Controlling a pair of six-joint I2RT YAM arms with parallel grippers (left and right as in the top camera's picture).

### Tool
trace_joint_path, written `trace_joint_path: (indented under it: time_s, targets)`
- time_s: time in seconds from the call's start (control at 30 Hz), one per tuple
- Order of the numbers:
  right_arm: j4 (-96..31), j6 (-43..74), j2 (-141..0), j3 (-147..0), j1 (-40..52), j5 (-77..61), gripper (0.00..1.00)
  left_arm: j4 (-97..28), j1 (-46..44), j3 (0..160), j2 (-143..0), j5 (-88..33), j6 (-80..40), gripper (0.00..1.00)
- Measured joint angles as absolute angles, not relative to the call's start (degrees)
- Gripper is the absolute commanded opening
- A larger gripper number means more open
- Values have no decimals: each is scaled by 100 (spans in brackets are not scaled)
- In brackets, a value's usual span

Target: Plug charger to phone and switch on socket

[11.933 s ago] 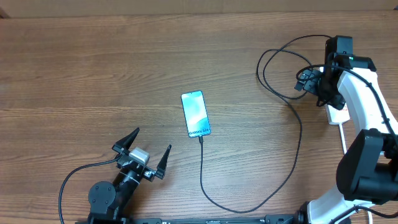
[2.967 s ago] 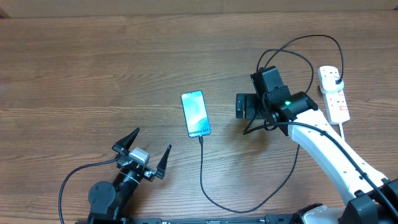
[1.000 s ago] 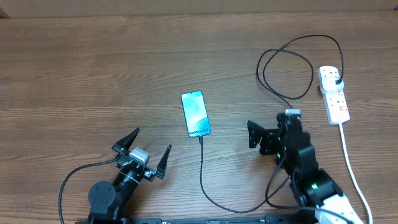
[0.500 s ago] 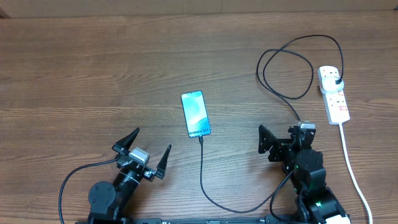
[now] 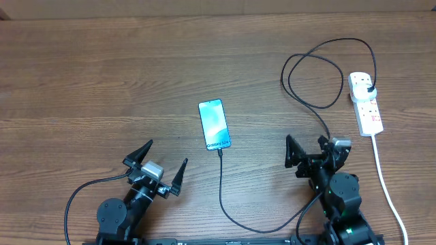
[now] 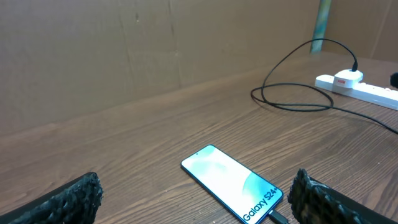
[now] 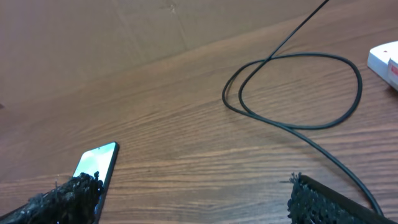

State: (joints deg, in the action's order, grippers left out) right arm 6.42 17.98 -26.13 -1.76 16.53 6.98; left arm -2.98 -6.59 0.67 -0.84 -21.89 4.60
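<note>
Left gripper [image 5: 168, 151]: I see it well above the wooden desk [image 5: 102, 68], its fingers [image 6: 65, 200] spread wide with nothing between them.
Right gripper [image 5: 305, 144]: also well above the desk, gaping and empty. It faces further left than the left gripper, well to that one's right.
Phone [image 5: 214, 124]: lies flat and screen up, lit light blue, with the "Galaxy" text at its near end. It is ahead of the left gripper and a little to its right. The left wrist view frames it between the two fingers. From the right gripper it is ahead and to the left, well apart.
Charger [image 5: 221, 184]: the tip [image 5: 219, 151] meets the phone's near edge, though I cannot tell whether it is fully seated. The black cable runs back from there, bends across between the two grippers and passes beside the right gripper. It then loops on the desk ahead of that gripper and ends at the plug [image 5: 368, 85].
Socket [image 5: 366, 112]: a white strip ahead and to the right of the right gripper, well apart from it. The charger's plug sits in its far outlet. I see red markings, but I cannot tell the switch position.
Cord [image 5: 383, 180]: thick and white, it runs from the socket's near end back along the right gripper's right side.
</note>
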Motion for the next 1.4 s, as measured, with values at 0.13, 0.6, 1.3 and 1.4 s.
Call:
trace_joint_path:
  time_s: [0.13,0.6,1.3,1.4]
  targets:
    - [639,1796,-2309,-104,1621,709,100,-298,-659,67,-86,-2189,460,100]
    - [639,1798,-1579,-104,1584,751,100,-296,-659,67,-84,-2189,460,100]
    - [-410,1334,-62,-104,1573,847,100,-298,-659,67,-84,-2189,460,100]
    - [-405,913,-62,-104,1573,858,100,-296,-659,67,-84,-2189,460,100]
